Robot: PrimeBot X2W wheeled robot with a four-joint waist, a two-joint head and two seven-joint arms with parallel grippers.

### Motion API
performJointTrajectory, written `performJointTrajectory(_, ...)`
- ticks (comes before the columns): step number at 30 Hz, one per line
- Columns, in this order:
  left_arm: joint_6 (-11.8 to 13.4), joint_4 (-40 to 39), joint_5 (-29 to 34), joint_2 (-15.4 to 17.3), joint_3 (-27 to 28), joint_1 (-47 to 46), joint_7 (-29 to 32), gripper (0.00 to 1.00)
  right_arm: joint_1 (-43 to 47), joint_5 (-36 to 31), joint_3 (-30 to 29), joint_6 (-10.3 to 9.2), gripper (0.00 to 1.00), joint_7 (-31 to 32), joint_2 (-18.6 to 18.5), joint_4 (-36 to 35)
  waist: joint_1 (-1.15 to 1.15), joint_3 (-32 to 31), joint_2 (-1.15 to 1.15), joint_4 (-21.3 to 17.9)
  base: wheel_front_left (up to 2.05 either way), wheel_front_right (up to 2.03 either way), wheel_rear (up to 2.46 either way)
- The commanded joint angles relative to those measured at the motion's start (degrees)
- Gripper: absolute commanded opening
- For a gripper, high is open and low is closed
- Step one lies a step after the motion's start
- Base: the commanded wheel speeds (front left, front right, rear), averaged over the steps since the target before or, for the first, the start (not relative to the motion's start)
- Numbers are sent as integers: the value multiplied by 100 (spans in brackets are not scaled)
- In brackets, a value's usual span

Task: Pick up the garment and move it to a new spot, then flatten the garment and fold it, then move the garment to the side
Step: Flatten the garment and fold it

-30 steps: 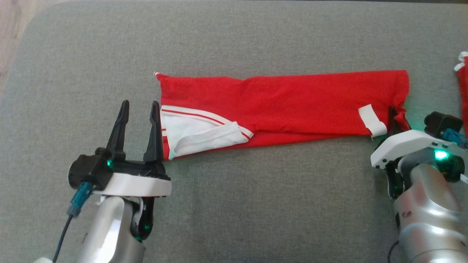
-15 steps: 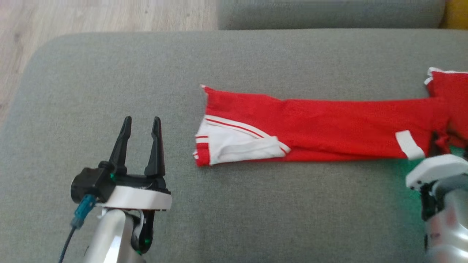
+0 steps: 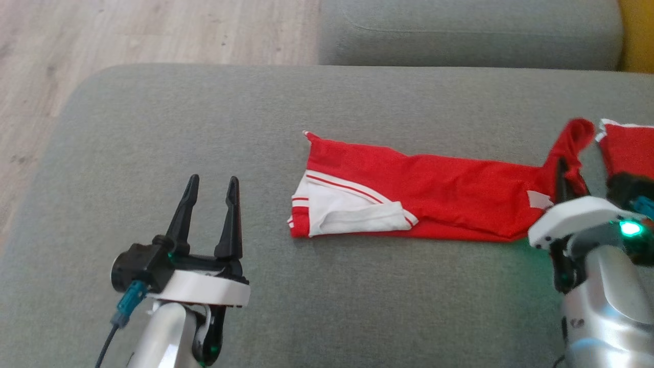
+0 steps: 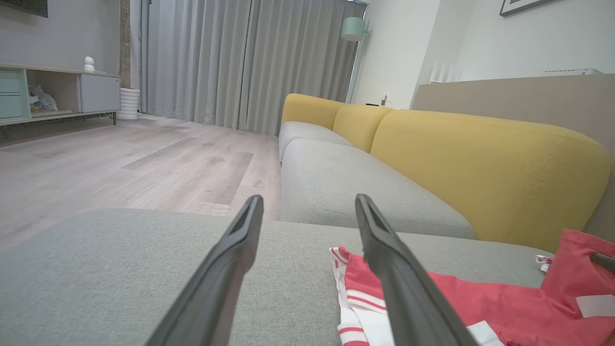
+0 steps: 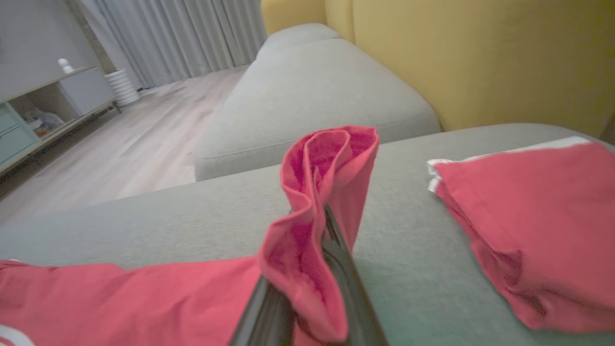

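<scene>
Bunching over the right jaws clamped on it, garment half-hides them; left jaws wide.

Red garment with white stripes on grey cushion.

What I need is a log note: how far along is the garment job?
Done so far: the garment is a long folded strip on the grey cushion. In hand: the right claw is shut on its raised end; the left claw is open, off the cloth. Left: final folds, moving aside.
</scene>
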Motion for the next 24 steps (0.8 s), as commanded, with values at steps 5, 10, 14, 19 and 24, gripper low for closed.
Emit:
performJointTrajectory(5,-29,-196,-40,35,94,-199,-30,100,-221,789,1168,19,0,136,34,-561,1,-61,0,354,0,0,0)
performJointTrajectory(10,-30,-185,-79,35,61,-247,-30,100,-187,1512,2208,19,0,162,35,-780,1,-47,0,650,0,0,0)
performJointTrajectory(14,-31,-174,-121,35,-44,-297,-30,100,-244,1853,2797,19,0,115,36,-744,1,25,0,893,0,0,0)
performJointTrajectory(19,-31,-162,-212,35,-155,-394,-30,100,-358,2205,3290,19,0,63,36,-460,1,176,0,1194,0,0,0)
performJointTrajectory(24,-17,-159,-303,35,-248,-448,-30,100,-502,2335,3497,19,0,-25,36,-107,1,315,0,1393,0,0,0)
